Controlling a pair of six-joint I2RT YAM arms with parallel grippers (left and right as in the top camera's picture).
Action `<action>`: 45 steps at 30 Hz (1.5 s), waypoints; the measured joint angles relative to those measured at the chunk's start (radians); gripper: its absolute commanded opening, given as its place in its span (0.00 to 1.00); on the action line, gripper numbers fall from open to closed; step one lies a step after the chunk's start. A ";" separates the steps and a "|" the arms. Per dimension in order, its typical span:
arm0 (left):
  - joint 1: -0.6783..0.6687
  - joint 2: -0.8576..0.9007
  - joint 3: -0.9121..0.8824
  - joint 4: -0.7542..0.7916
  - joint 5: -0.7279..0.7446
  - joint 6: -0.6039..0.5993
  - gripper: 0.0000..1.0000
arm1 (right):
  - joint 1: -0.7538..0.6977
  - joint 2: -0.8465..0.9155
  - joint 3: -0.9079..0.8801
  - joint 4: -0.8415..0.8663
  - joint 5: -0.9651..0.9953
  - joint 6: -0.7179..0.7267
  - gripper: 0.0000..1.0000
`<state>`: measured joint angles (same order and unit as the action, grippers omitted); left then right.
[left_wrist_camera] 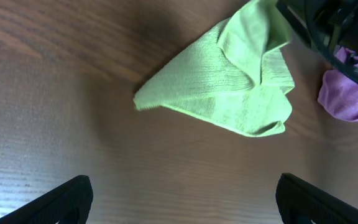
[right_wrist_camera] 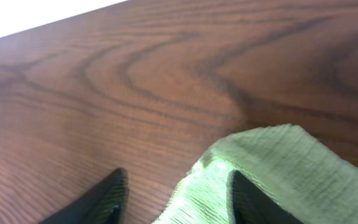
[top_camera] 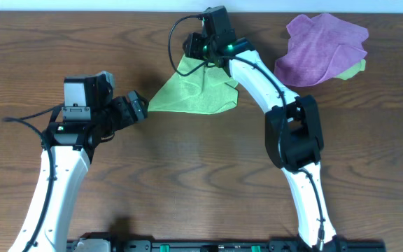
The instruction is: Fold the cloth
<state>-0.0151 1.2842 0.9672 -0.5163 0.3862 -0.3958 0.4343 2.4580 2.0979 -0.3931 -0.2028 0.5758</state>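
I am folding the green cloth (top_camera: 196, 94). It lies on the desk (top_camera: 187, 182) in a shape a bit like a triangle. Its long side runs left to right along the edge nearest my arms, and it ends in a sharp corner at the left.

The right arm (top_camera: 257, 73) reaches over the far corner of the green cloth. In the right wrist view its jaws are apart. A raised bit of the cloth sits between them, pressed up by one finger, and I see bare wood next to the other finger (right_wrist_camera: 101, 199). So I think the right jaws are not squeezing the cloth yet.

The left arm (top_camera: 68, 150) is just beside the sharp left corner of the green cloth. Its jaws are wide apart with nothing in them. The cloth lies straight ahead of them, past the fingertips (left_wrist_camera: 67, 196).

The right jaws are nearer to the cloth, so I think they should pinch first. Then that far corner has to come toward the long near side. The left jaws could hold down the sharp corner so the cloth does not slide.

A purple cloth (top_camera: 320, 42) lies well to the right of the green cloth, out of the way.
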 measured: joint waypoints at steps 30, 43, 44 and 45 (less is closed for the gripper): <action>0.000 0.001 0.000 0.049 0.000 0.000 0.95 | -0.002 0.023 0.212 -0.432 0.315 -0.223 0.57; 0.000 0.001 0.000 0.049 0.000 0.000 0.95 | -0.002 0.126 0.209 -0.422 0.325 -0.227 0.40; 0.000 0.001 0.000 0.049 0.000 0.000 0.95 | -0.002 0.126 0.209 -0.422 0.327 -0.228 0.35; 0.000 0.001 0.000 0.049 0.000 0.000 0.95 | -0.002 0.126 0.209 -0.425 0.330 -0.230 0.32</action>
<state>-0.0151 1.2850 0.9672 -0.4671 0.3862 -0.3958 0.4324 2.5835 2.3070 -0.8185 0.1268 0.3462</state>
